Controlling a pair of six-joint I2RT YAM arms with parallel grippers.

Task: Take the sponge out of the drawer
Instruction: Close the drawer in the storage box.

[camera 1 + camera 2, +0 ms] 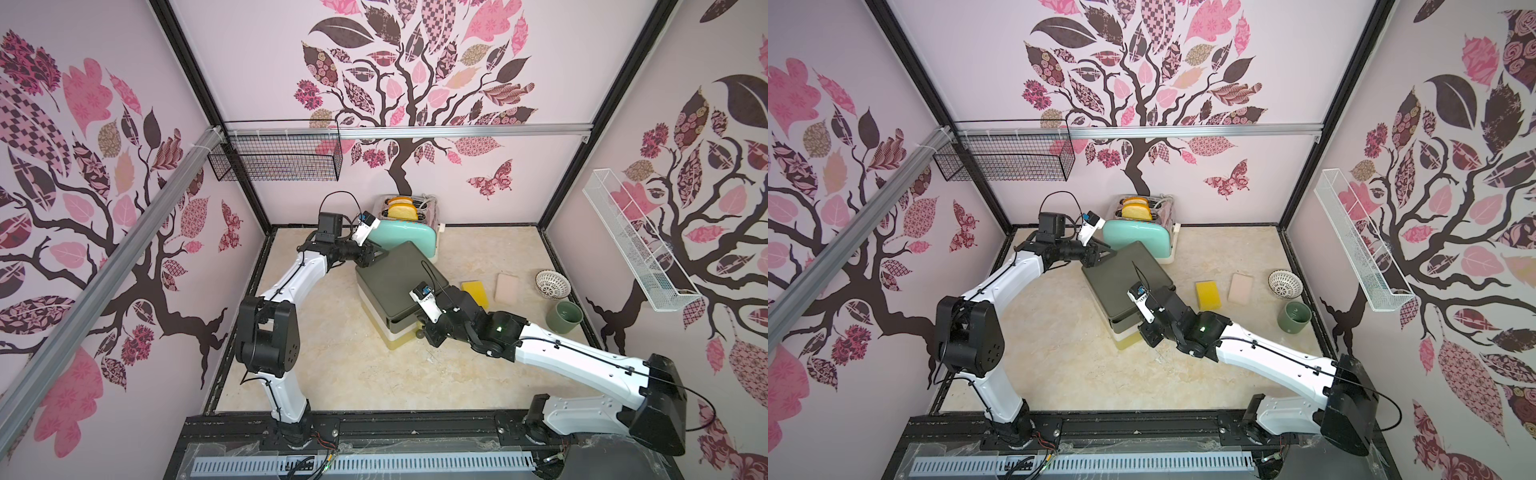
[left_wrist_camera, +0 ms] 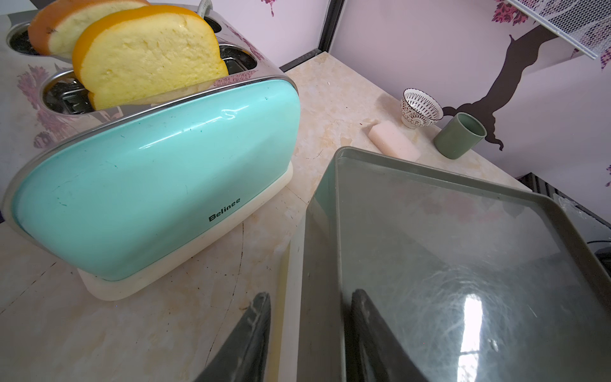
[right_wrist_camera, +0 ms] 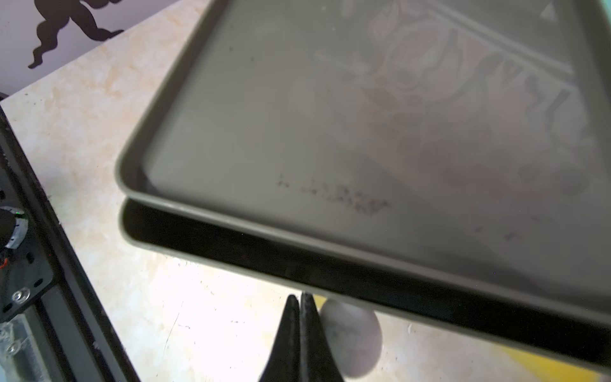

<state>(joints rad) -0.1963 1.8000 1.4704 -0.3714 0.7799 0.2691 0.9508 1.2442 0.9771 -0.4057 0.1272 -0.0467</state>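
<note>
The drawer unit [image 1: 399,274], with an olive lid over a cream body, stands mid-table. Its top drawer [image 3: 231,261] is out by a narrow dark slit, and the inside is hidden. A yellow sponge [image 1: 473,289] lies flat on the table just right of the unit. My left gripper [image 2: 309,296] is open over the unit's back rim, one finger on each side. My right gripper [image 3: 300,297] is shut with nothing in it. Its tips are at the drawer front, beside the round knob [image 3: 350,337].
A mint toaster [image 1: 405,237] holding two bread slices stands right behind the unit. A pale pink sponge [image 1: 507,287], a patterned bowl [image 1: 552,284] and a green cup [image 1: 565,318] sit at the right. Wire baskets hang on the back wall [image 1: 276,156] and right wall [image 1: 636,245].
</note>
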